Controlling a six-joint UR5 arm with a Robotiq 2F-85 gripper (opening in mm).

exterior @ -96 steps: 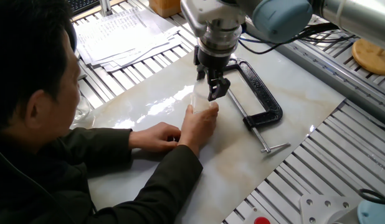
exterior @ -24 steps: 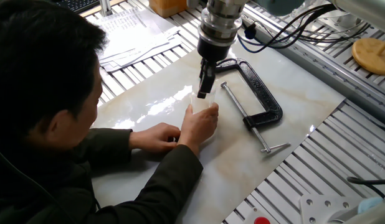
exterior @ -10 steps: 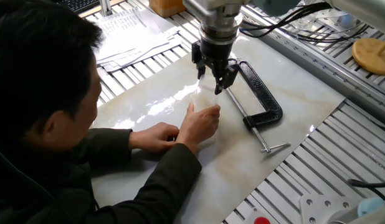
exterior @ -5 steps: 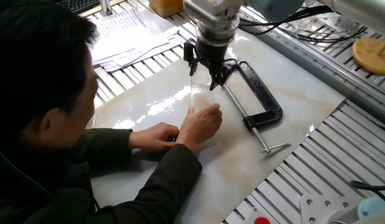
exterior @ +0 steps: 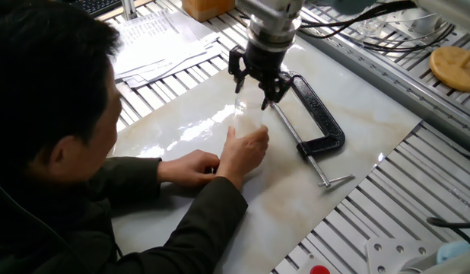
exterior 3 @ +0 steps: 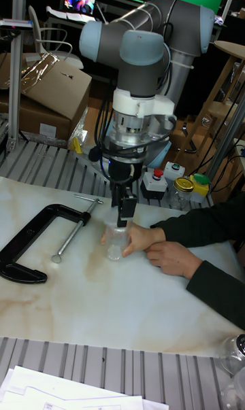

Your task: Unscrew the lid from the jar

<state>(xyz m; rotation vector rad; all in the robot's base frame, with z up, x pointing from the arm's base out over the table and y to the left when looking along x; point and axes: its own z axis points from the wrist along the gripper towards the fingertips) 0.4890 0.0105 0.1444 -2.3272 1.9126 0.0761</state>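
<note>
While a hand (exterior: pixel 246 148) steadies the clear jar (exterior 3: pixel 116 242), the tool (exterior: pixel 255 97) straddles it.

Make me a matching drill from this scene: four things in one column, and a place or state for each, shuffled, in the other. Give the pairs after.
Things:
1. jar
2. claw
3. black clamp
4. wooden disc

Places or states:
A. lying flat on the marble slab
B. held steady by the person's hand
C. on the slatted metal table top at the far right edge
D. hanging straight down over the jar

Pairs: 1-B, 2-D, 3-A, 4-C
</note>
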